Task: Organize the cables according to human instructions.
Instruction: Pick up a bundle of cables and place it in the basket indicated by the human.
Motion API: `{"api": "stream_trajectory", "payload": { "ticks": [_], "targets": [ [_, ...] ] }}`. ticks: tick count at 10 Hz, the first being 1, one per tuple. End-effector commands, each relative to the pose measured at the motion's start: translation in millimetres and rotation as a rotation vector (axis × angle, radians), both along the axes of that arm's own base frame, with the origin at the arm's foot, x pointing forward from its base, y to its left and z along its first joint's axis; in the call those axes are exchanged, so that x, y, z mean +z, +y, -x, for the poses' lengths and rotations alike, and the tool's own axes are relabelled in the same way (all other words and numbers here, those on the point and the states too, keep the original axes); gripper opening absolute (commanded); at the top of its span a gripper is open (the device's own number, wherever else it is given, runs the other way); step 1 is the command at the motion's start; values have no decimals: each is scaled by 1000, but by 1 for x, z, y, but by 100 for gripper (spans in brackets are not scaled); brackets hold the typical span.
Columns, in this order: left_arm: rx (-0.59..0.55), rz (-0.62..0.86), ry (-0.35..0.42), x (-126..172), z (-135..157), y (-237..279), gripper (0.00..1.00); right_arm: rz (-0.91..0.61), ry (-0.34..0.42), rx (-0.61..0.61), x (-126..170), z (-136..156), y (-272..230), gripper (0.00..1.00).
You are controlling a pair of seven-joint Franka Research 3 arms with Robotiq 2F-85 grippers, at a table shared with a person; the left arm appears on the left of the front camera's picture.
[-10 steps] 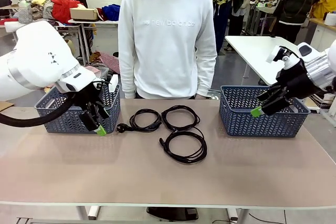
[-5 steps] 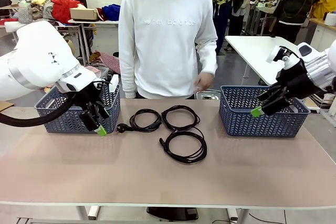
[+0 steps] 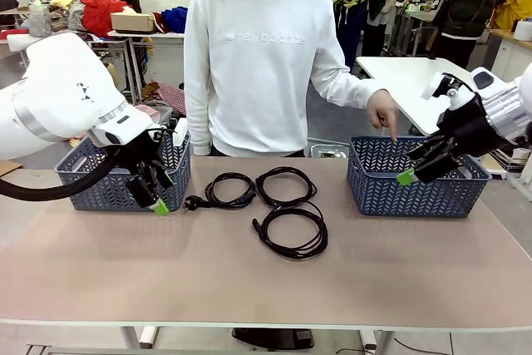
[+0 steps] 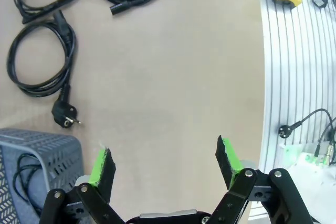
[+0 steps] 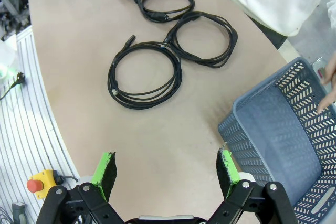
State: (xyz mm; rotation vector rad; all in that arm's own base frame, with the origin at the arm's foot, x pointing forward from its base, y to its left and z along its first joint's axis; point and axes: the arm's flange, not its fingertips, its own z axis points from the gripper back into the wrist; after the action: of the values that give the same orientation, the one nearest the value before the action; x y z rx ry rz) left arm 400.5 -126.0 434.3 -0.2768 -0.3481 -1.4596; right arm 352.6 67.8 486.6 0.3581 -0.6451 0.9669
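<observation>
**Table** (image 3: 166,276): tan top, fills the lower half of the front view.

**Cables, 4 black coiled loops:**
1. plug cable (image 3: 226,190): centre-left of the front view, flat on the table, its round plug end lying toward the left basket.
2. far cable (image 3: 285,183): centre, just right of item 1 and seeming to touch it.
3. near cable (image 3: 291,233): centre, below item 2 in the frame, flat on the table.
4. basket cable (image 4: 23,174): inside the basket at the lower left of the left wrist view.

**Left basket** (image 3: 100,193): blue-grey, left of frame.

**Right basket** (image 3: 432,197): blue-grey, right of frame.

**Left gripper** (image 3: 154,195): hangs before the left basket's near wall. Fingers spread wide, nothing between the pads.

**Right gripper** (image 3: 413,168): over the right basket's near rim. Fingers spread wide, nothing held.

**Person's hand** (image 3: 384,112): upper right of centre, index finger pointing down above the right basket's far rim.
</observation>
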Motion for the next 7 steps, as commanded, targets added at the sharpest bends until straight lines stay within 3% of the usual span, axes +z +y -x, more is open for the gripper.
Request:
{"api": "stream_trajectory", "payload": {
  "ticks": [1,7],
  "targets": [
    [2,-1,-3,0,-1,-1,100,-14,-11,25,-1,-3,-3,100],
    [2,-1,-3,0,-1,-1,100,-14,-11,25,-1,-3,-3,100]
  ]
}}
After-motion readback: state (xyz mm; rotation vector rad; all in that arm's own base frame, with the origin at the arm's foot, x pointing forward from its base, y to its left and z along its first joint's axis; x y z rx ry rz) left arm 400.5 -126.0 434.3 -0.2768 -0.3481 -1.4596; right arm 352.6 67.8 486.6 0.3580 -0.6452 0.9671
